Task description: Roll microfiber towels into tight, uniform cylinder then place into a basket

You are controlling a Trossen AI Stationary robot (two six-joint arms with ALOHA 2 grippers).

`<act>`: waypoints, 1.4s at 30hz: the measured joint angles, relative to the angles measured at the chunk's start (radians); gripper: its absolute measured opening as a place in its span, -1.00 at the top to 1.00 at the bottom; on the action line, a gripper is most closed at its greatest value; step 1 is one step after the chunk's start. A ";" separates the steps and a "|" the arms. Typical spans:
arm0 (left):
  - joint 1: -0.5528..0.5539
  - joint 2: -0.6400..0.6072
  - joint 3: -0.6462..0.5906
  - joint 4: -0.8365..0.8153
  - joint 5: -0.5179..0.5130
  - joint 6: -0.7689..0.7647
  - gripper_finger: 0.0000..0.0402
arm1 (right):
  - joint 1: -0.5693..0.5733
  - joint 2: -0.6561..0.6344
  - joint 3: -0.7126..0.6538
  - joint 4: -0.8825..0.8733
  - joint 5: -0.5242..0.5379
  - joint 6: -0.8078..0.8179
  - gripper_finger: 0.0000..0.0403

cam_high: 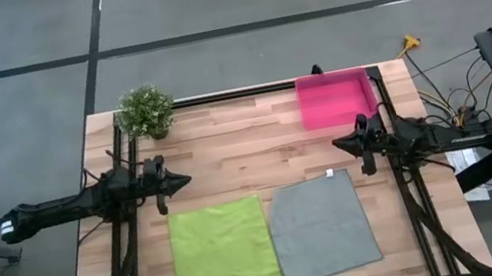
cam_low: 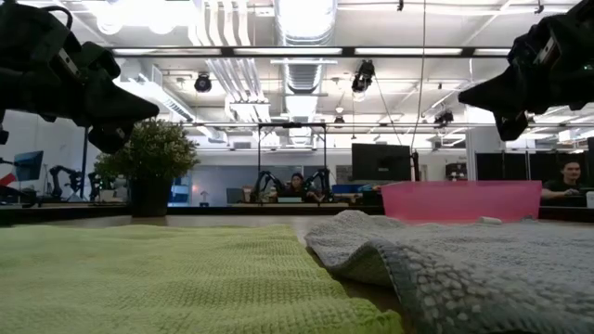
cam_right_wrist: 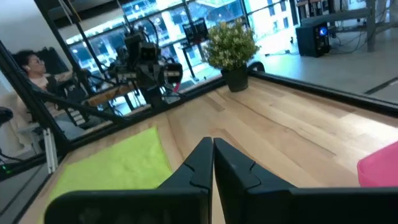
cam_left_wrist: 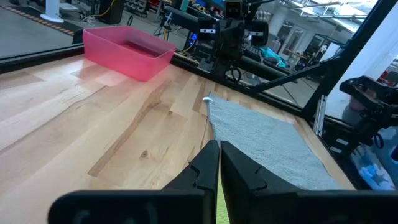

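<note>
My left gripper (cam_high: 182,180) hung above the left part of the wooden surface (cam_high: 228,151), its two fingers pressed together and holding nothing. My right gripper (cam_high: 338,143) hung above the right part, pointing toward the left one, and its fingers were also together with nothing between them. The lime green towel (cam_high: 222,251) lay flat near the front edge of the surface, and the grey towel (cam_high: 323,226) lay flat just beside it on the right, their inner edges touching or nearly touching. A small white tag (cam_high: 329,173) showed at the far edge of the grey towel. The pink basket (cam_high: 334,99) stood at the far right corner, well apart from both towels. A small potted plant (cam_high: 146,111) stood at the far left corner.
</note>
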 joint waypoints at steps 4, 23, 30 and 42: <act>0.000 0.000 0.000 0.000 0.000 0.000 1.00 | 0.000 0.025 0.000 0.002 0.000 0.000 0.96; 0.000 0.000 0.000 0.000 0.000 0.000 1.00 | 0.000 0.042 0.000 0.000 0.000 0.000 0.96; 0.000 0.000 0.000 0.000 0.000 0.000 1.00 | 0.000 0.042 0.000 0.000 0.000 0.000 0.96; 0.000 0.000 0.000 0.000 0.000 0.000 1.00 | 0.000 0.042 0.000 0.003 0.000 0.000 0.96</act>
